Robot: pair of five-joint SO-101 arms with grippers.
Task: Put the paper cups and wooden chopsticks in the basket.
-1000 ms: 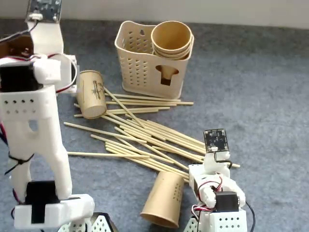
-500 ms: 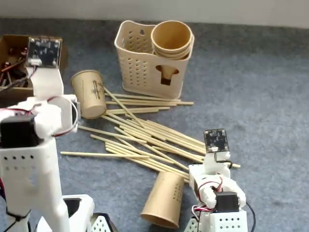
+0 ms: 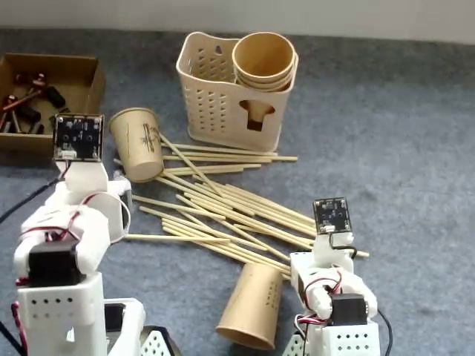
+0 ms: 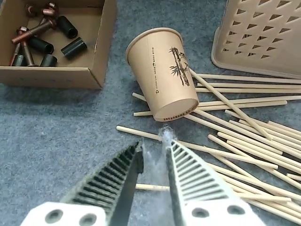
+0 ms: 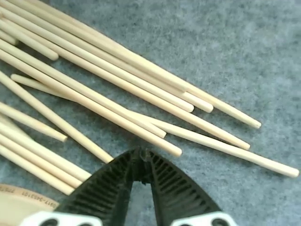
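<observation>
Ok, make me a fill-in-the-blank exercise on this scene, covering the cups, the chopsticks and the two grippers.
1. The basket holds stacked paper cups; ___ more cups lie on their sides outside it.
2. The bamboo-print cup lies next to a ___ box holding bolts.
3. The right gripper is ___, close to the wooden chopsticks.
4. The left gripper, jaws slightly apart, holds ___.

Missing words: two; cardboard; shut; nothing.

The paper cup (image 4: pixel 162 75) lying on its side bears a bamboo drawing and a small mark. A line of tiny print runs near one end; I cannot read it.
</observation>
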